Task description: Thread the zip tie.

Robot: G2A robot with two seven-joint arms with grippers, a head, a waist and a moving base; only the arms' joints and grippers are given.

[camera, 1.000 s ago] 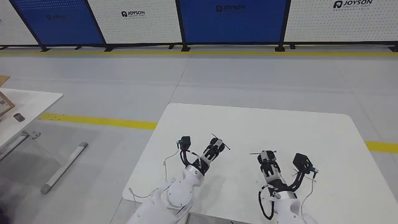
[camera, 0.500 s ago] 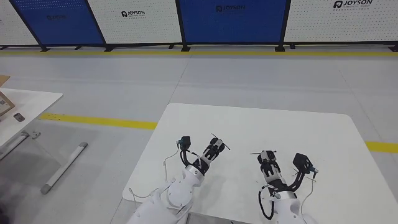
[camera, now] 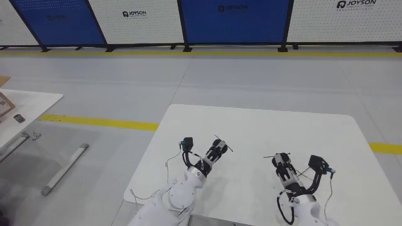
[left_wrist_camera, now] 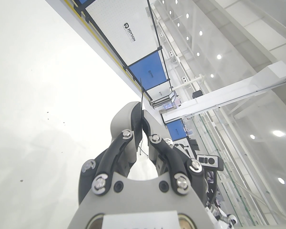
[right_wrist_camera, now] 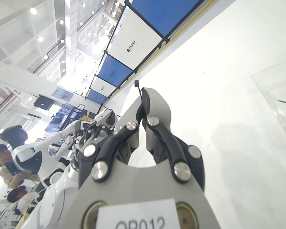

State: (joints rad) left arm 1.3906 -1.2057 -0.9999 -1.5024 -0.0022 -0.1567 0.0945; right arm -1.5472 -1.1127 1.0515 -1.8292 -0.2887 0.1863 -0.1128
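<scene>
The left gripper (camera: pixel 219 144) is hovering above the white rectangular counter (camera: pixel 264 122), near its middle. Its fingers (left_wrist_camera: pixel 124 117) are clenching a thin black plastic zip tie (left_wrist_camera: pixel 141 91), whose pointed tail is sticking out past the tips. The right gripper (camera: pixel 280 159) is hanging over the same middle part of the counter, well apart. Its fingers (right_wrist_camera: pixel 158 106) are likewise squeezing shut on black strap just below the small square head (right_wrist_camera: pixel 136 83). No strap is running between the two ends, so they are not joined. The step in hand is looking like the approach before insertion. To do it well, the arms should be closing the gap slowly and turning the wrists until tail and slot are lining up on one axis. The thin tail is probably flexing easily, so a skewed push is risking a buckle or a miss. The counter is lying smooth and matte, showing a few dark specks. Beyond the counter's far edge a grey floor (camera: pixel 188 75) is stretching to a row of blue and white perforated panels (camera: pixel 235 6). A yellow line (camera: pixel 100 122) is crossing that floor behind the counter, and a second white table (camera: pixel 28 107) is standing off to the counter's left.
</scene>
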